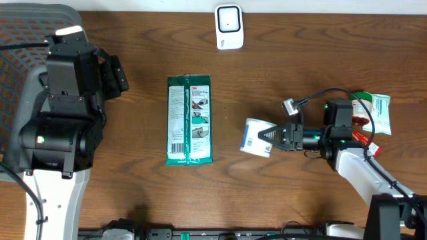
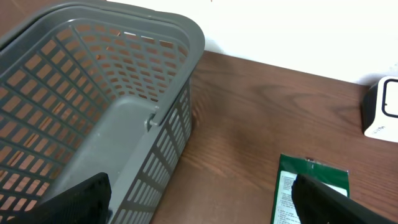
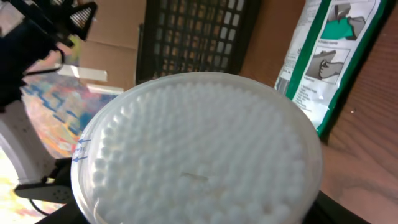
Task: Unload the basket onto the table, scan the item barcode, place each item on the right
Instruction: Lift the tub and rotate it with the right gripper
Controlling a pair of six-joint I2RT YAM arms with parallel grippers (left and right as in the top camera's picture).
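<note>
My right gripper [image 1: 272,137] is shut on a round clear tub of white cotton swabs [image 1: 255,137], held on its side well above the table; a blue-printed label shows on its side. In the right wrist view the tub's lid [image 3: 196,149] fills the frame and hides my fingers. The white scanner [image 1: 228,27] stands at the table's far edge, well apart from the tub. A green and white wipes pack [image 1: 189,120] lies flat at the centre, also seen as the wipes pack [image 2: 311,190] and the wipes pack [image 3: 326,56]. My left gripper [image 2: 199,199] hangs open and empty between basket and pack.
A grey plastic basket [image 1: 20,47] stands at the far left; the basket [image 2: 93,93] lies right under my left wrist. A few more packaged items [image 1: 372,113] lie at the right behind my right arm. The scanner [image 2: 382,109] shows at the left wrist view's right edge.
</note>
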